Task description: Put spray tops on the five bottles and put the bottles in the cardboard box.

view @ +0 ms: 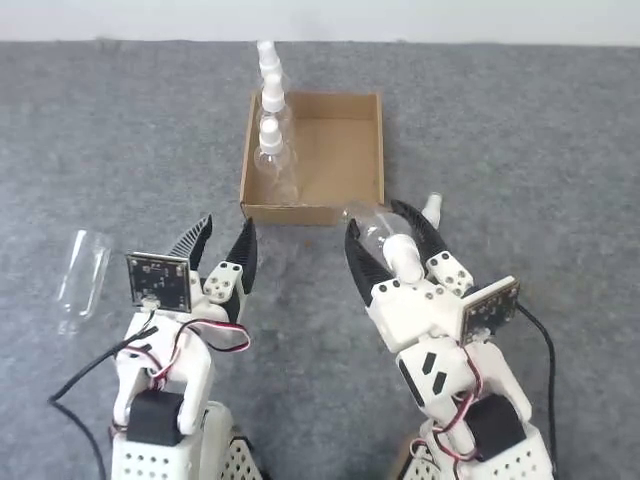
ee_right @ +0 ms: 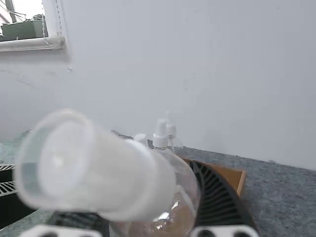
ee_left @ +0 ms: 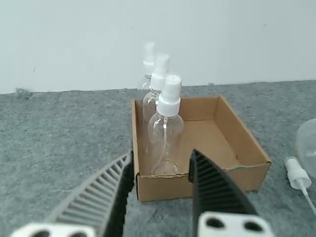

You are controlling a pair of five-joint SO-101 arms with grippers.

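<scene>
Three bottles (view: 272, 140) stand in a row inside the cardboard box (view: 381, 150), along its left wall. Before the box the right gripper (view: 374, 218) holds a bottle (view: 370, 232), a spray top (view: 432, 208) beside it; another bottle (view: 82, 272) lies far left.

Left tool (view: 228, 225) part open; right tool (view: 376, 218) clamped on bottle (view: 385, 238).

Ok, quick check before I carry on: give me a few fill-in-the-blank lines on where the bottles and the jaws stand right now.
1. The cardboard box holds ___ upright capped bottles.
2. The right gripper grips a clear bottle; a loose ___ lies on the mat beside it.
3. The left gripper is empty, its jaws ___.
4. A topless bottle lies on its side by the ___ arm.
Missing words: three; spray top; open; left.
</scene>
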